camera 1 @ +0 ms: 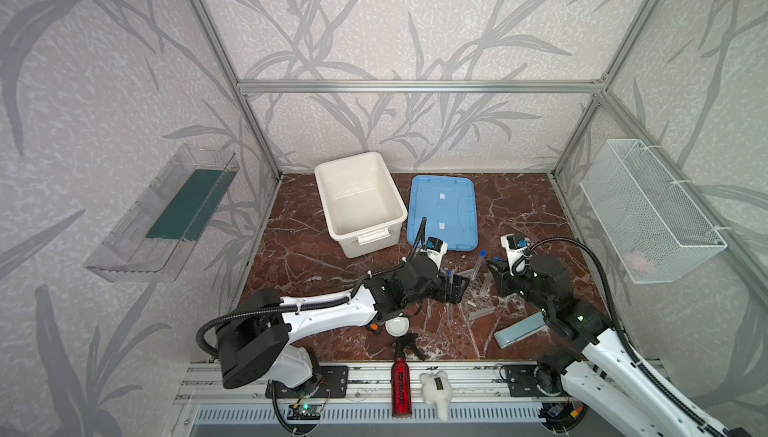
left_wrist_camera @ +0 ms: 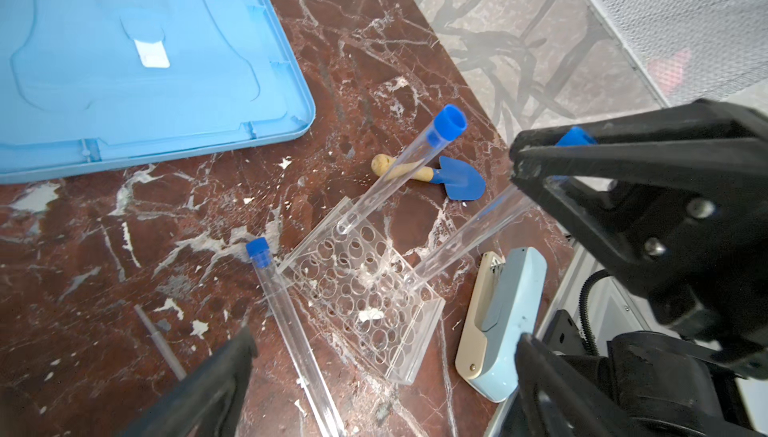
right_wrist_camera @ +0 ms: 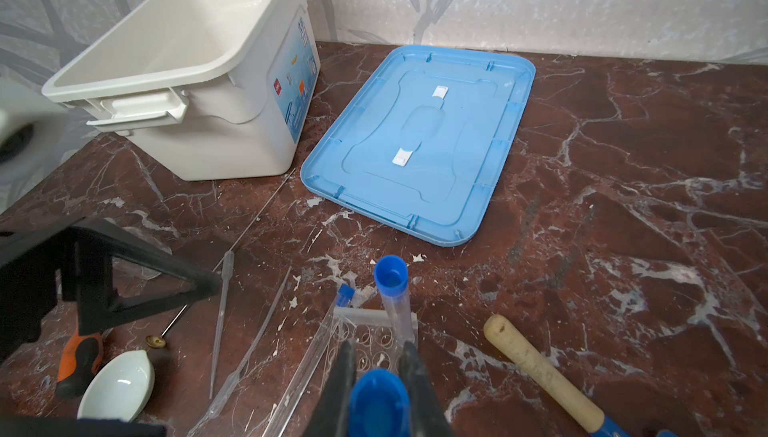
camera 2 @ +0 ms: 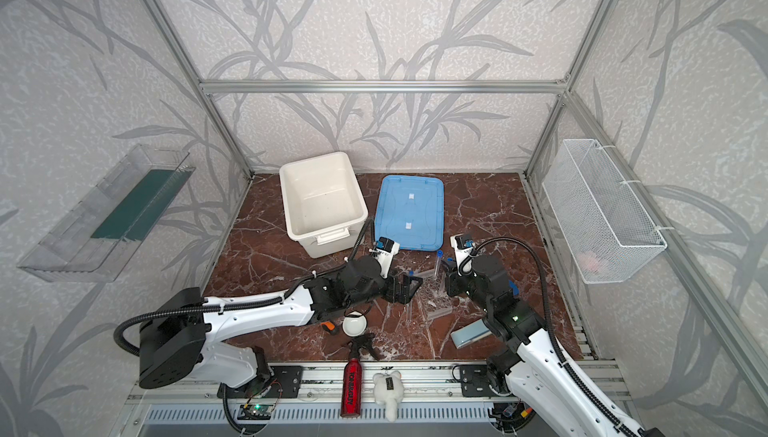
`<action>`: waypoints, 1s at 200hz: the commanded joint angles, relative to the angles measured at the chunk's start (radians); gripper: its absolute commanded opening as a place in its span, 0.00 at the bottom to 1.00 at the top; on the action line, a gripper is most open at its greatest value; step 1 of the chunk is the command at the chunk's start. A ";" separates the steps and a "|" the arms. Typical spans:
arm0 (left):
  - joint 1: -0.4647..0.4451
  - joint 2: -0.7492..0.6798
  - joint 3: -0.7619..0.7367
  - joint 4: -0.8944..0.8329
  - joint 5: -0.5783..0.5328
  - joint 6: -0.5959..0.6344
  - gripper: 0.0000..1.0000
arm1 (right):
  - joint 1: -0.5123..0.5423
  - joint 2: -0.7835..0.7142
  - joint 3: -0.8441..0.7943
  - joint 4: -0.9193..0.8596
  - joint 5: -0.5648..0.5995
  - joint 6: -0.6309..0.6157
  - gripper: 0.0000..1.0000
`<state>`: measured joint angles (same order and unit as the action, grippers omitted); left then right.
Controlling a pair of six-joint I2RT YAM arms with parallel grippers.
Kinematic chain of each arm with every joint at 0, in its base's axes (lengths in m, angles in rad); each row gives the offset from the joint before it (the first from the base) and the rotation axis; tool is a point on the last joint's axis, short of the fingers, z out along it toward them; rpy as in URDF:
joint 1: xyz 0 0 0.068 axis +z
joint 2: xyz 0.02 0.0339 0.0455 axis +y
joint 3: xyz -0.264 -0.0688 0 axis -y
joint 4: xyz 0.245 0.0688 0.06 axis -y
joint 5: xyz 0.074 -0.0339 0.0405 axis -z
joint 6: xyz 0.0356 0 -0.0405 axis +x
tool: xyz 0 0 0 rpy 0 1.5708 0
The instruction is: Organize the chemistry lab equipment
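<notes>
Right gripper (right_wrist_camera: 378,376) is clamped on a blue-capped tube (left_wrist_camera: 469,239) just below its cap, the tube's lower end standing in the clear plastic tube rack (left_wrist_camera: 365,293) at a tilt. A second capped tube (left_wrist_camera: 399,173) leans out of the rack's far corner hole, cap up, crossing over a small blue trowel with a wooden handle (left_wrist_camera: 453,179). A third tube (left_wrist_camera: 286,327) lies flat on the marble table (right_wrist_camera: 623,190), touching the rack's side. Left gripper (left_wrist_camera: 382,376) hangs over this tube with jaws spread wide, holding nothing. Thin clear droppers (right_wrist_camera: 222,314) lie on the table beside the rack; the small white dish (right_wrist_camera: 118,385) sits near them, next to the orange-handled screwdriver (right_wrist_camera: 77,362). White bin (camera 1: 359,202) and blue lid (camera 1: 442,212) lie side by side at the back. A pale blue stapler (left_wrist_camera: 498,322) lies just beside the rack.
</notes>
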<state>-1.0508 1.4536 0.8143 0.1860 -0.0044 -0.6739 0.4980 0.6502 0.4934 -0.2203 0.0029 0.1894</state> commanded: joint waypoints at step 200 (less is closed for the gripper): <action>0.004 0.077 0.032 -0.053 -0.027 -0.030 0.99 | 0.008 0.018 -0.170 0.277 0.092 0.009 0.34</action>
<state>-1.0508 1.5219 0.8146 0.1825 -0.0010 -0.6926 0.5003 0.6842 0.3332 0.0364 0.0814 0.1875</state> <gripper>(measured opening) 0.992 0.307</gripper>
